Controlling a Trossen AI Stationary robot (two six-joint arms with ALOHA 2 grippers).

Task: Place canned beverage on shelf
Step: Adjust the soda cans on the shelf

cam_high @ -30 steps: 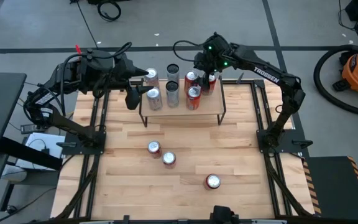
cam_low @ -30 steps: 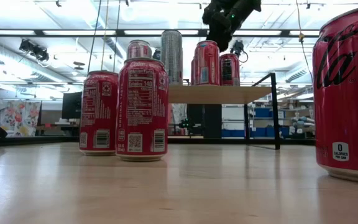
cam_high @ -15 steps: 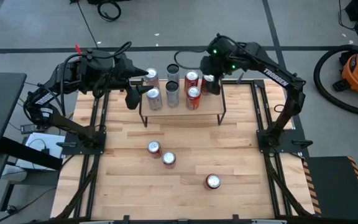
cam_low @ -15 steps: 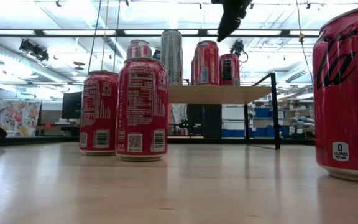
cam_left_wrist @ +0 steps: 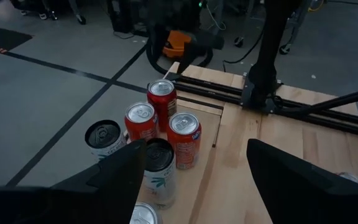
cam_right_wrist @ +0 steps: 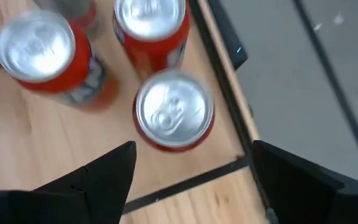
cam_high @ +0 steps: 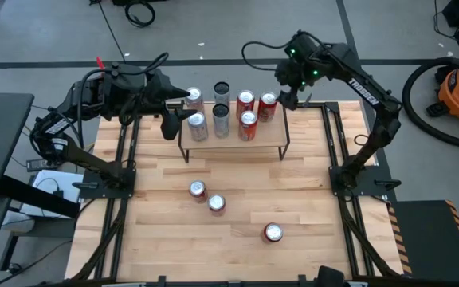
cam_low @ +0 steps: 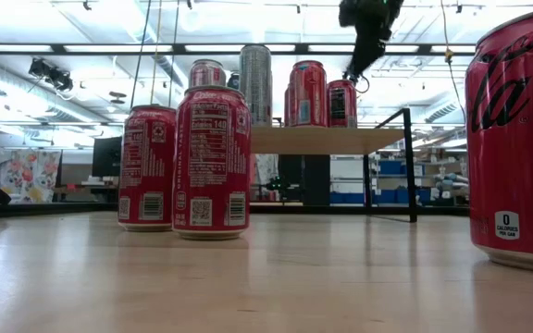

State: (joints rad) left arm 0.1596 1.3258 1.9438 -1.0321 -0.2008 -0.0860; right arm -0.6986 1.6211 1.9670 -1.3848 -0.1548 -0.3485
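The shelf [cam_high: 229, 147] stands at the table's far middle and carries several cans, red and silver. A red can [cam_high: 268, 104] stands upright on its base at the shelf's far right corner; it also shows in the right wrist view [cam_right_wrist: 173, 109] and the low view [cam_low: 342, 102]. My right gripper [cam_high: 287, 96] is open and empty, above and just right of that can, touching nothing. My left gripper [cam_high: 170, 123] is open and empty at the shelf's left end, higher than the cans [cam_left_wrist: 185, 138]. Three more red cans stand on the table; the nearest [cam_high: 273, 232] is at the front.
Two red cans [cam_high: 198, 190] [cam_high: 216, 202] stand close together at mid-table. Black rails [cam_high: 337, 143] run along the table's left and right sides. The shelf's black legs [cam_low: 407, 166] rise from the tabletop. Bare wood lies between the shelf and the loose cans.
My right gripper has drawn away from above the shelf's far right cans, toward the table's right edge. The red can it covered now stands in plain view on the shelf's far right corner.
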